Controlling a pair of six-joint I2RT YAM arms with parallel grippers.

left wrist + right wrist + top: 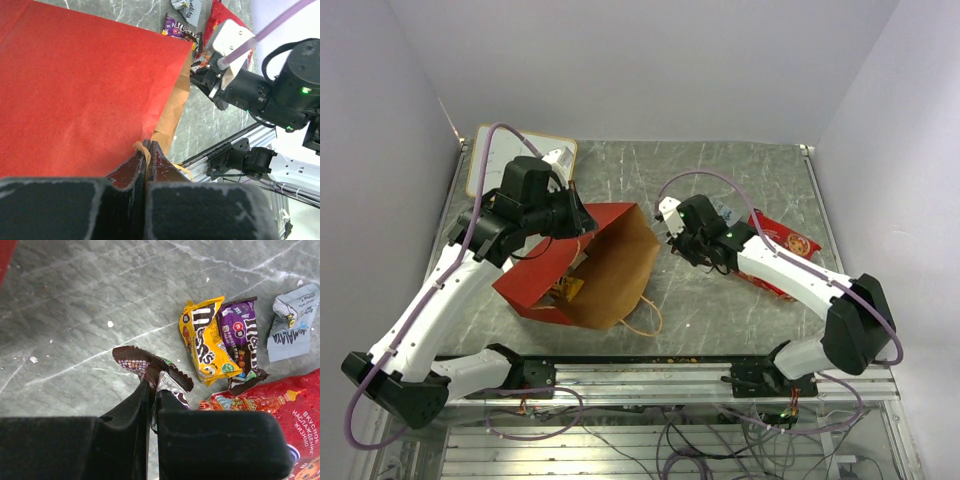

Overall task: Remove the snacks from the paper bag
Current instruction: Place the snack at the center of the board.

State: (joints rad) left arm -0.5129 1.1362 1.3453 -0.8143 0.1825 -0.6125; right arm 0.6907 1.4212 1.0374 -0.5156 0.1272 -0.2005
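The right gripper (154,386) is squeezing tight on a small brown wrapper (134,360) just left of the yellow packet (202,342) on the table (75,300), while the left gripper (146,152) is pinching the red paper bag (75,90) by its handle, further left.

a tan-framed white board (488,165) lies at the far left corner of the grey marbled table (720,180)

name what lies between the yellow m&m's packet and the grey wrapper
The purple M&M's packet, beside the yellow M&M's packet, short of the grey wrapper; right wrist view.
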